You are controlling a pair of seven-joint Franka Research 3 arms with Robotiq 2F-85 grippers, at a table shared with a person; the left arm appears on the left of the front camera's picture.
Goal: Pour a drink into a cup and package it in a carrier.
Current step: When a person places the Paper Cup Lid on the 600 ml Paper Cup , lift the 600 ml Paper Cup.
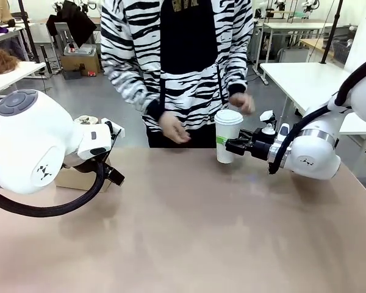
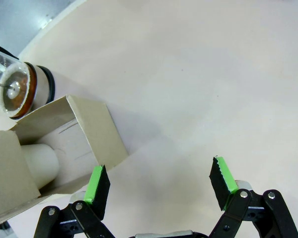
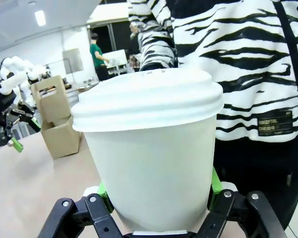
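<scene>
Gripping low on the lidded white paper cup (image 1: 227,129), the right gripper (image 1: 236,146) has it at the table's far edge, just under a person's hand (image 1: 243,102). Left wrist now: the left gripper (image 2: 161,186) gapes wide and empty, just beside the cardboard carrier (image 2: 89,129), with something white and round in one slot. Right wrist: green pads (image 3: 214,186) pinch thin paper walls. Light and crushable, I'd judge. The lid (image 3: 149,99) hides the contents.
</scene>
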